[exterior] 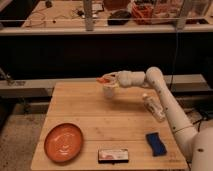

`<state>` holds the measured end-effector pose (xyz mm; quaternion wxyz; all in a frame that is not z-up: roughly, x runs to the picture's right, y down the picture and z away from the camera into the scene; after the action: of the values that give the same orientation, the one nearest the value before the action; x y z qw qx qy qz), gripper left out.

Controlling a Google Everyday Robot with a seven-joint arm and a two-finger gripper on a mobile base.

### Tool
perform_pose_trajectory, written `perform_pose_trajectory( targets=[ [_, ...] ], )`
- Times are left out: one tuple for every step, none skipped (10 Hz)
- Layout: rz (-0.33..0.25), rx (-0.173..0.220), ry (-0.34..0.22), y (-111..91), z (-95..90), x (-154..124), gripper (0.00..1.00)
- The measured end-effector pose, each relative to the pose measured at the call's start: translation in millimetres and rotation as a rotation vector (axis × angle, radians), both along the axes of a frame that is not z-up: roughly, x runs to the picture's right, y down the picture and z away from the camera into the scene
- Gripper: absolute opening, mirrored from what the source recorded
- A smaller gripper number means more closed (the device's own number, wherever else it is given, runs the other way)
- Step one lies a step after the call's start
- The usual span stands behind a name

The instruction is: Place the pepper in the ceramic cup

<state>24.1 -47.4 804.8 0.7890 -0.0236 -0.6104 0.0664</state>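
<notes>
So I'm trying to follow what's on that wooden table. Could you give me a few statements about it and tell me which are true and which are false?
1. The hand is above the white cup at the far side of the table. True.
2. The small orange pepper lies on the orange plate. False: it is up at the hand, over the cup; the plate holds nothing.
3. The blue sponge sits near the table's front right corner. True.
4. The white bottle stands upright in the middle of the table. False: it lies on its side near the right edge.
5. A flat dark box lies at the front edge, between plate and sponge. True.
</notes>
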Motion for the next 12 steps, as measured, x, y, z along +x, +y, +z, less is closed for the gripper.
perform_pose_trajectory(
  targets=[
    [0.009, -0.012, 0.000, 3, 8.5, 4, 0.04],
    [0.015, -0.016, 0.001, 3, 13.3, 7, 0.04],
    [0.020, -0.018, 0.000, 2, 20.2, 9, 0.04],
    [0.024, -0.019, 0.000, 1, 24.7, 10, 0.04],
    [0.025, -0.020, -0.002, 0, 27.7, 10, 0.04],
    [0.030, -0.022, -0.003, -2, 32.9, 12, 0.04],
    [0.029, -0.025, -0.005, -3, 36.5, 12, 0.04],
    [0.026, -0.027, -0.002, -3, 39.6, 12, 0.08],
    [0.021, -0.031, 0.003, -5, 43.6, 12, 0.20],
    [0.014, -0.032, 0.003, -5, 45.7, 11, 0.29],
    [0.008, -0.032, 0.004, -7, 46.9, 11, 0.40],
    [0.003, -0.029, 0.003, -9, 47.2, 11, 0.49]
  ],
)
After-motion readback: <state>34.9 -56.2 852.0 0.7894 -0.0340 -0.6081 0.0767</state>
